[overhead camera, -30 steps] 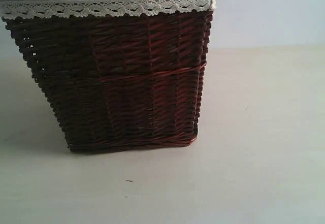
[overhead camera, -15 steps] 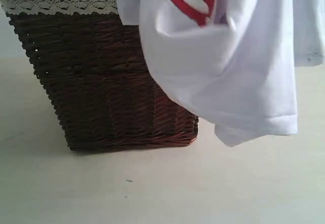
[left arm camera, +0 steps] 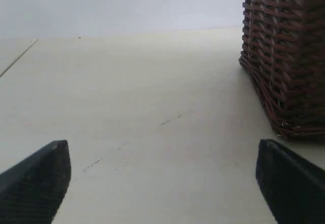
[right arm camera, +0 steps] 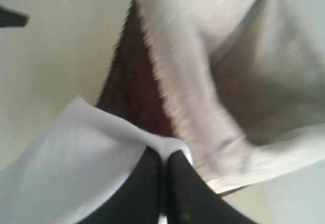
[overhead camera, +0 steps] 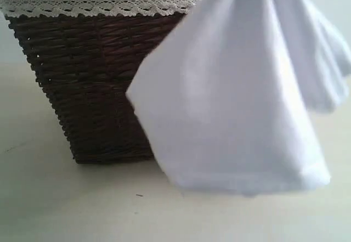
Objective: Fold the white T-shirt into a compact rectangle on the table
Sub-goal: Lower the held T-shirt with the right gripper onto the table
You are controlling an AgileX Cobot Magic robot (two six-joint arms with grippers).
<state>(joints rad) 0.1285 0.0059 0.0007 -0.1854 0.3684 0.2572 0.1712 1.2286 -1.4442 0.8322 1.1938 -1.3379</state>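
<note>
The white T-shirt hangs in the air in front of the basket's right side, its lower hem just above the table. Its red band and orange tag are hidden. In the right wrist view my right gripper is shut on a pinch of the shirt's white cloth, high over the basket. My left gripper stands wide open low over the bare table, nothing between its fingers, the basket a little way off to one side. Neither gripper shows in the exterior view.
A dark red-brown wicker basket with a white lace trim and pale cloth liner stands on the table. Its lower corner is close to my left gripper. A pale wall rises behind the table.
One second ago only the basket showed. The shirt then dropped into view with its red print showing; now it hangs lower and further left, red print hidden.
</note>
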